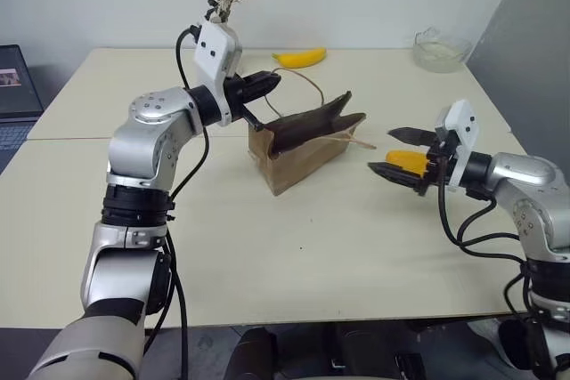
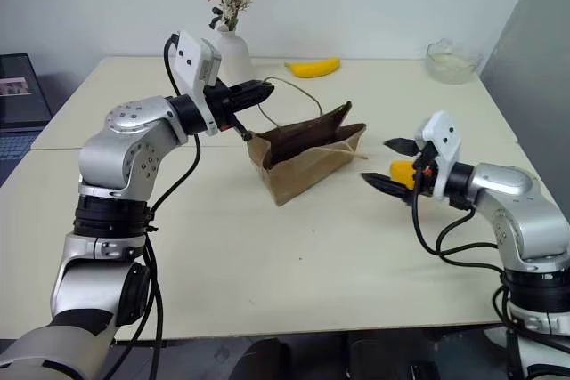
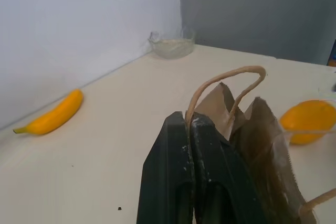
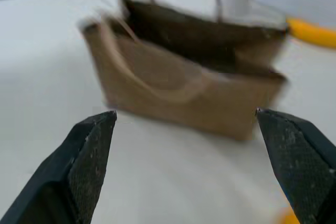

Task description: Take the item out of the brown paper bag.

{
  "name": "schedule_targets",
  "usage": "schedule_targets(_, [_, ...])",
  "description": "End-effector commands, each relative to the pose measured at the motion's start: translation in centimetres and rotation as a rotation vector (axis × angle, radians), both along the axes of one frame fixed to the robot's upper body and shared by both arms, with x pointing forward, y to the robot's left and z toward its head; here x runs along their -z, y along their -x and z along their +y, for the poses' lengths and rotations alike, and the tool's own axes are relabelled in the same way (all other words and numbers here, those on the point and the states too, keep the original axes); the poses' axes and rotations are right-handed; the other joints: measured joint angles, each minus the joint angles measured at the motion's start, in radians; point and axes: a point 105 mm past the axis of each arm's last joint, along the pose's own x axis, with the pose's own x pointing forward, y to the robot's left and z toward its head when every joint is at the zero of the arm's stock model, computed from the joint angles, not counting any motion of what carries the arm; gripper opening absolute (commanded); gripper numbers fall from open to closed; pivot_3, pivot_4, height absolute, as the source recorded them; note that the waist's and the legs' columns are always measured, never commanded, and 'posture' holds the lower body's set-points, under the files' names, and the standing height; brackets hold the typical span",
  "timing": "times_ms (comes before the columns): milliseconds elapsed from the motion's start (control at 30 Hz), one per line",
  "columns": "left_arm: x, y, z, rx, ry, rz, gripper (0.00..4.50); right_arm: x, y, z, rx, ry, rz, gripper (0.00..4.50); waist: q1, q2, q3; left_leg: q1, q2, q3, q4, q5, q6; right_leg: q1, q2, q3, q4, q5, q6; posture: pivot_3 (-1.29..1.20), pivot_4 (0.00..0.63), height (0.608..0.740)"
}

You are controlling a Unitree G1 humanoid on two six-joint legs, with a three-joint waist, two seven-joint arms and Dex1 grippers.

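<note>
The brown paper bag (image 1: 307, 153) stands crumpled and mouth-up at the table's middle. My left gripper (image 1: 267, 84) is shut on one of its thin loop handles (image 3: 226, 80) at the bag's far left corner, holding that handle up. To the right of the bag, my right gripper (image 1: 383, 150) points at it with its fingers spread wide apart. The item (image 1: 407, 163), small, rounded and yellow-orange, is outside the bag beneath those fingers. It rests on the table.
A banana (image 1: 301, 58) lies at the back of the table beside a white vase of dried flowers (image 2: 233, 46). A glass bowl (image 1: 441, 51) stands at the back right corner. A laptop (image 1: 13, 95) sits off the table's left edge.
</note>
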Motion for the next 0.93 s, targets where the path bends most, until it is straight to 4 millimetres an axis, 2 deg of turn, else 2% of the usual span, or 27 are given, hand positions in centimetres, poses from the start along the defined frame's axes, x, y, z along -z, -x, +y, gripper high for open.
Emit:
schedule_targets(33, [-0.8,-0.2,1.1,-0.012,-0.051,-0.026,0.89,-1.6,0.5,0.4,0.023,-0.045,-0.036,4.5,0.001,0.0,0.0,0.0,0.0,0.0,0.001,0.0,0.0,0.0,0.0,0.0,0.0,0.0,0.0,0.0,0.15,0.74])
schedule_targets(200, [-0.9,0.0,2.9,-0.036,-0.073,-0.006,2.47,-1.4,0.1,0.8,0.033,-0.058,-0.03,4.5,0.001,0.0,0.0,-0.002,-0.001,0.001,0.004,0.0,0.001,0.0,0.0,0.001,0.0,0.0,0.0,0.0,0.15,0.74])
schedule_targets(367, [-1.5,2.4,4.2,-0.014,-0.066,-0.034,3.96,-1.2,-0.3,0.5,0.052,-0.044,-0.059,4.5,-0.002,0.0,0.0,-0.002,0.0,0.001,0.004,0.0,0.001,0.0,0.0,0.001,0.0,0.0,0.0,0.0,0.15,0.74])
schedule_targets(500, [-1.4,4.0,6.6,-0.178,-0.093,-0.116,3.96,-0.6,-0.7,-0.1,0.11,-0.042,-0.132,4.5,-0.004,0.0,0.0,-0.002,0.001,0.001,0.004,-0.001,0.001,-0.001,0.0,0.001,0.0,0.0,0.0,0.0,0.15,0.74])
schedule_targets(600, [-0.4,4.8,8.9,-0.43,-0.098,-0.217,3.96,1.0,-1.3,-1.0,0.205,-0.07,-0.168,4.5,0.0,0.0,0.0,-0.002,0.001,0.001,0.003,-0.001,0.001,0.0,0.0,0.001,0.0,0.0,0.0,0.0,0.15,0.74])
schedule_targets(667, [2.1,6.2,10.1,-0.556,-0.082,-0.218,3.96,3.0,-1.8,-2.7,0.329,-0.063,-0.201,4.5,0.001,0.0,-0.001,-0.001,0.001,0.001,0.004,-0.001,0.001,0.0,-0.001,0.002,0.0,0.0,0.0,0.0,0.15,0.74])
schedule_targets(800, [6.5,9.1,11.0,-0.714,-0.111,-0.228,3.96,5.1,-2.3,-5.9,0.554,-0.092,-0.247,4.5,0.006,0.0,-0.001,-0.001,-0.001,0.003,0.004,-0.001,0.001,0.001,-0.004,0.003,0.0,0.001,-0.001,0.0,0.15,0.74])
schedule_targets(900, [10.3,11.5,11.5,-0.815,-0.072,-0.158,3.96,7.0,-2.2,-6.7,0.621,-0.106,-0.224,4.5,0.01,0.0,-0.001,-0.001,-0.001,0.003,0.004,-0.001,0.001,0.001,-0.004,0.003,0.0,0.001,0.001,0.0,0.15,0.74])
schedule_targets(933, [11.0,12.0,11.4,-0.828,-0.066,-0.146,3.96,7.4,-2.2,-6.7,0.627,-0.108,-0.218,4.5,0.01,0.0,-0.001,0.001,-0.001,0.003,0.004,-0.001,0.001,0.002,-0.004,0.003,0.0,0.001,0.001,0.0,0.15,0.74])
